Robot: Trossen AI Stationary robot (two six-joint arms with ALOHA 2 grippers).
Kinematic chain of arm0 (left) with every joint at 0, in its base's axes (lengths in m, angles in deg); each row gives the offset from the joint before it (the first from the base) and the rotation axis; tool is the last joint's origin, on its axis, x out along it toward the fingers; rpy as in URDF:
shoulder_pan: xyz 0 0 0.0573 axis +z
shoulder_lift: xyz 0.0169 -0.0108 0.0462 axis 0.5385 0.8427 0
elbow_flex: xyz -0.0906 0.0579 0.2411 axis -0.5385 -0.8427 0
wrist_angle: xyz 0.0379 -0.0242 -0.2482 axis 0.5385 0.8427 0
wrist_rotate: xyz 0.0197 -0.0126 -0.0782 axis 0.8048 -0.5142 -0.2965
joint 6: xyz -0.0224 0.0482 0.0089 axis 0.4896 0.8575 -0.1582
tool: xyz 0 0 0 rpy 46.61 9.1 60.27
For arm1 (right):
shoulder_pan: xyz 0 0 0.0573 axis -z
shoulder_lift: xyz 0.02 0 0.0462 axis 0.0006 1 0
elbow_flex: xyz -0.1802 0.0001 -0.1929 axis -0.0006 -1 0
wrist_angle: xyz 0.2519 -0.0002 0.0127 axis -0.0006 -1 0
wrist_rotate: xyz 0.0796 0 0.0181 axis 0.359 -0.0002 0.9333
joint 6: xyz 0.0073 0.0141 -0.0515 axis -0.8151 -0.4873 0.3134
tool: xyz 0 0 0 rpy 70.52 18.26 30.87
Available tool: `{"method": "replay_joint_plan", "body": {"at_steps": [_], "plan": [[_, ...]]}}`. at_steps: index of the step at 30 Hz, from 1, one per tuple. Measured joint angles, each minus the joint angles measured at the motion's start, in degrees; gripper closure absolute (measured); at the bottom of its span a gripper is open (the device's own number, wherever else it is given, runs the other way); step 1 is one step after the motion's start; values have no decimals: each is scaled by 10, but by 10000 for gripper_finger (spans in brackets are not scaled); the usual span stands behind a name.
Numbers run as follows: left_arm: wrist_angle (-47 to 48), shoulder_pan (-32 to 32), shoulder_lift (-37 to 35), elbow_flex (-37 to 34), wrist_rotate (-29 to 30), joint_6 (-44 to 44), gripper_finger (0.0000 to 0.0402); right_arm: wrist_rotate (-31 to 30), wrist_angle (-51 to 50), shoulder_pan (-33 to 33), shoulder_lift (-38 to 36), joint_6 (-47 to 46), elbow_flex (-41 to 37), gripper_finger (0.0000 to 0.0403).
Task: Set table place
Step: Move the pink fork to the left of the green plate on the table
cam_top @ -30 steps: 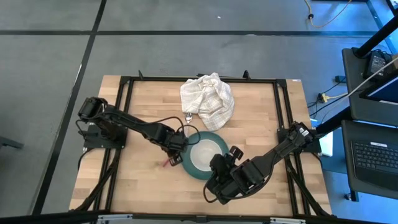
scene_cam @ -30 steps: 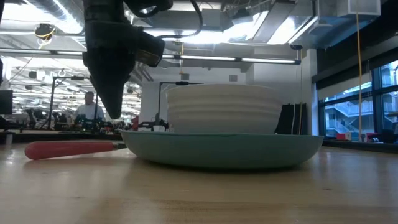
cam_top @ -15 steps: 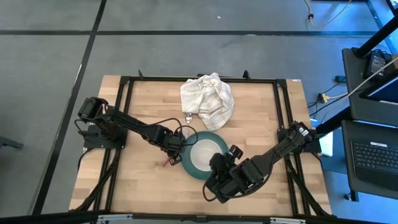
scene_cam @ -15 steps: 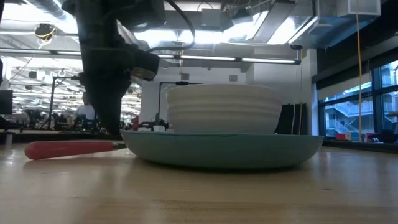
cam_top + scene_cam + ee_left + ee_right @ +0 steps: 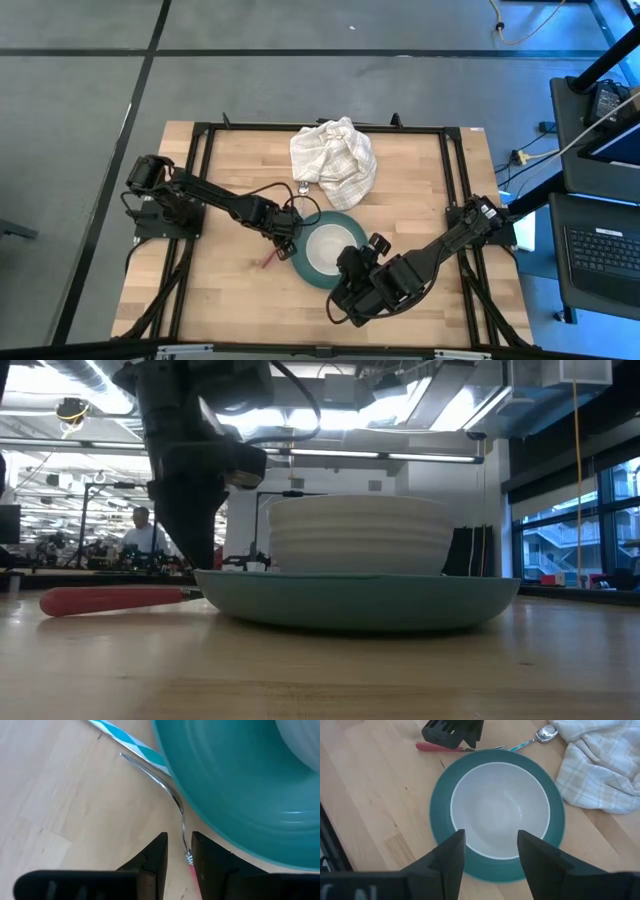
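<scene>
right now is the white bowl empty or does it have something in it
Empty. The right wrist view looks straight into the white bowl on the teal plate and shows only its bare white inside.

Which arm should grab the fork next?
Probably the left. Its claw is open right over the fork beside the plate. The right claw hovers open above the bowl, farther away.

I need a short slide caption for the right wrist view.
White bowl on teal plate; left gripper over red-handled fork.

A robotics lab: exposed ceiling ducts (image 5: pixel 60 405) and strip lights (image 5: pixel 400 457), workbenches (image 5: pixel 60 565) behind, a laptop cart (image 5: pixel 605 235) beside the tabletop (image 5: pixel 230 290).
</scene>
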Motion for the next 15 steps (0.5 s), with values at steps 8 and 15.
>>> {"method": "replay_joint_plan", "body": {"at_steps": [8, 15], "plan": [[3, -2, 8, 0, 0, 0, 322, 0, 0, 0, 0, 0, 0, 221], [-1, -2, 17, 0, 0, 0, 322, 0, -1, 2, 0, 1, 0, 221]]}}
